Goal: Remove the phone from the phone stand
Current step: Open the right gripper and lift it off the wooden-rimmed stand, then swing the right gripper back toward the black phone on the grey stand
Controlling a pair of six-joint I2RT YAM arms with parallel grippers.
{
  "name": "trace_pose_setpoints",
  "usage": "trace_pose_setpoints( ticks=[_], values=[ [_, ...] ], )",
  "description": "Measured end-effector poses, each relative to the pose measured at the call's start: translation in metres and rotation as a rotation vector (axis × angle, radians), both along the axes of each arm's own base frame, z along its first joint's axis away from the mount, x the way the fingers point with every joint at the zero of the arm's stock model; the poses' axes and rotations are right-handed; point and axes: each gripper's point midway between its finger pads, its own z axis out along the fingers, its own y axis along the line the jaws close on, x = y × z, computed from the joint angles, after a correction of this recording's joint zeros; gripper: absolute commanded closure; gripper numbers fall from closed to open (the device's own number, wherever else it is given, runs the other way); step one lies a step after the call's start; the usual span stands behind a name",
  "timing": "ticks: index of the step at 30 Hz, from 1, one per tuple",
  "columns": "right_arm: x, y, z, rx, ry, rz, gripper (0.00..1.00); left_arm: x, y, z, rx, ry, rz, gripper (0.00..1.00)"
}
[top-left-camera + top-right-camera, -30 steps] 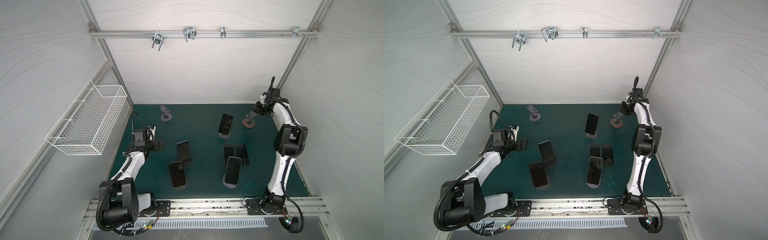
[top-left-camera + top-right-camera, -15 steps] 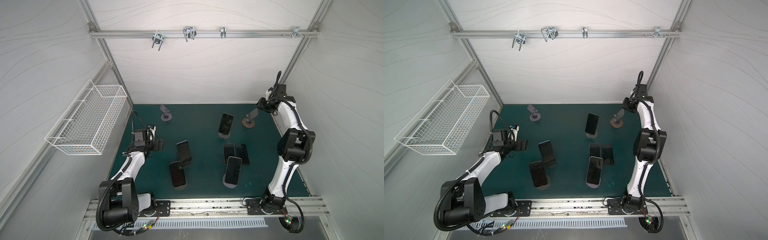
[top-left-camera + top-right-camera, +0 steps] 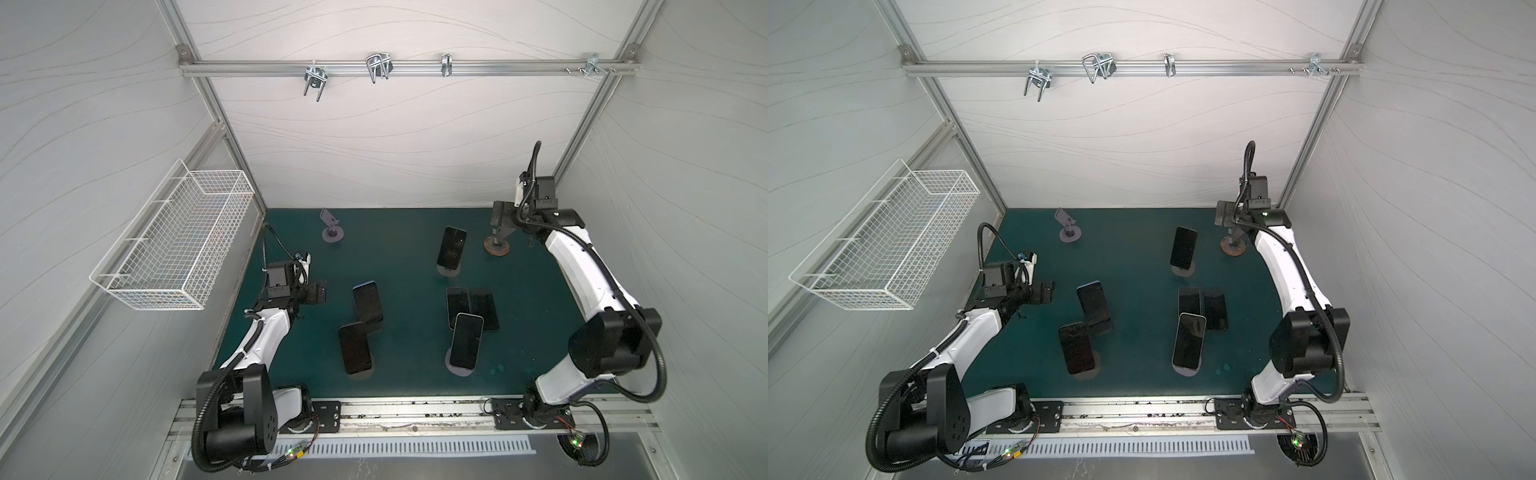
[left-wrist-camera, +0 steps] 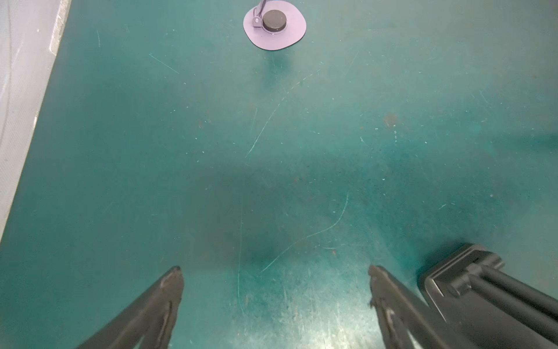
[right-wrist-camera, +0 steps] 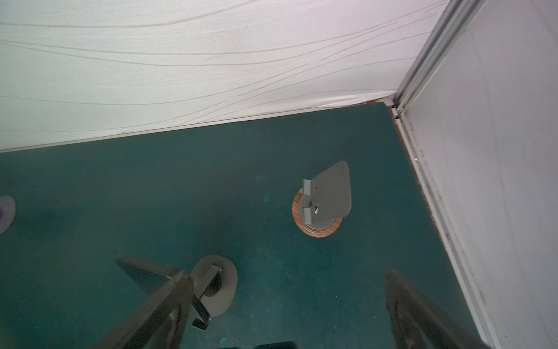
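Right gripper [image 5: 285, 272] apart, empty, above bare stand [image 5: 321, 205] at back right corner of mat [image 3: 399, 232] | left gripper [image 4: 273, 269] apart, empty, left edge | two flat phones [image 3: 457, 303] mid-mat, likely done | phone [image 3: 451, 249] back-centre still on stand [image 3: 448, 271], pending.

A: Where can a gripper pass?
B: Down the middle: a bare strip of the mat [image 3: 411, 299] runs between the two leaning phones [image 3: 368, 305] on the left and the phone cluster [image 3: 466, 347] on the right.
A: At the back?
B: The purple stand [image 3: 331, 226] and the wood-based stand [image 3: 497, 245] are well apart; a propped phone [image 3: 452, 249] stands between, nearer the latter.
A: Left edge?
B: Bare mat ahead of the left gripper [image 4: 273, 272]; the wire basket [image 3: 178, 245] juts out above.
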Motion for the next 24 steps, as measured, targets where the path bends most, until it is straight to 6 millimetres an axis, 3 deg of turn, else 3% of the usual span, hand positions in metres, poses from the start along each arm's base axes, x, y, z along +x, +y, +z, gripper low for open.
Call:
trace_pose_setpoints(
  ticks=[4,8,15,24],
  values=[
    [-0.025,0.001,0.012,0.017,-0.044,0.028,0.01,0.0,0.001,0.0,0.002,0.001,0.004,0.02],
    [-0.034,0.013,0.022,0.053,-0.051,0.053,0.01,0.0,0.001,0.0,0.004,0.001,0.008,0.0],
    [-0.057,0.065,0.003,0.116,0.045,0.089,0.01,0.0,0.002,0.0,0.006,0.001,0.01,0.0],
    [-0.068,0.101,-0.027,0.17,0.147,0.047,0.01,0.0,0.002,-0.001,0.006,0.002,0.01,0.01]
  ],
)
